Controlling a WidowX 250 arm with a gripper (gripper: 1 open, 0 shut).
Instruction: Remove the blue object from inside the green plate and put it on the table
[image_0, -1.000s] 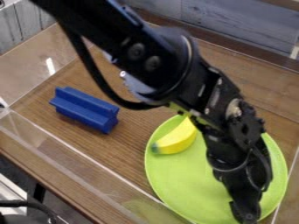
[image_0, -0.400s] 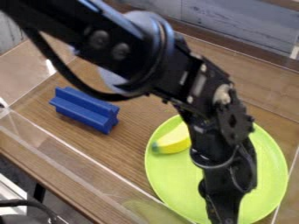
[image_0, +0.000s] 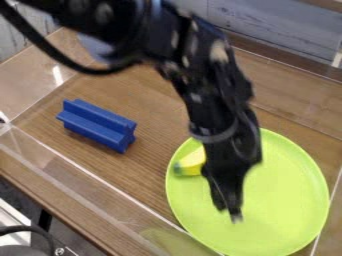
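Probably a lab: robot arm (image_0: 201, 85), acrylic-walled tabletop (image_0: 127, 180), loose black cable (image_0: 30, 232)

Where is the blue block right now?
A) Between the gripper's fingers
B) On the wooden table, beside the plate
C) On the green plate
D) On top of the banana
B: the blue block sits on the brown tabletop, apart from the green plate.

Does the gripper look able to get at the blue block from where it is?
Probably yes: the blue block sits on the open table, nothing over it, though the gripper is over the plate.
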